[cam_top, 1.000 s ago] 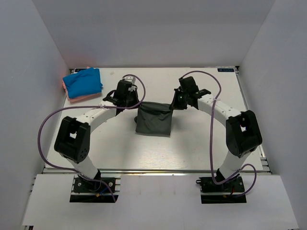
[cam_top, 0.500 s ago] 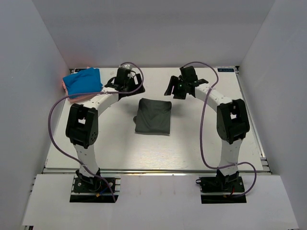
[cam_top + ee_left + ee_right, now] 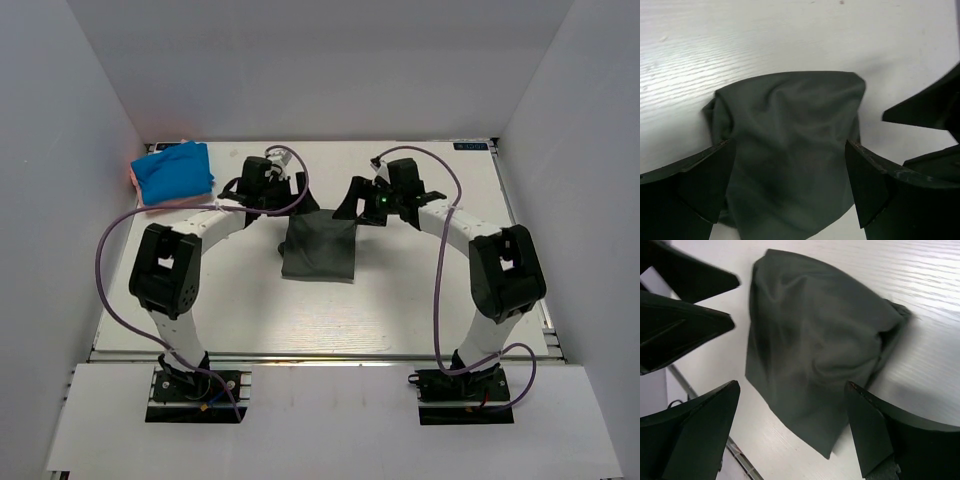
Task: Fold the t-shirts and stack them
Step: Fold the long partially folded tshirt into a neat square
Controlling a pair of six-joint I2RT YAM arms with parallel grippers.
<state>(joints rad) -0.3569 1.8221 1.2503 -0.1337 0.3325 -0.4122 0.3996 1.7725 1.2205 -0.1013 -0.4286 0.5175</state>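
Left gripper (image 3: 790, 150) and right gripper (image 3: 792, 387) hung released, jaws spread wide, over the far edge of the folded dark grey-green t-shirt (image 3: 320, 255). Well beyond the left gripper's left side, the blue t-shirt (image 3: 173, 172) lay on the pink t-shirt (image 3: 158, 208).

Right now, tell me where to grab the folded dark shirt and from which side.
Grip the dark shirt at its two far corners, coming down from above. It lies flat, folded into a rectangle, and the left gripper and right gripper hover there with jaws open. Two holds should keep the fold.
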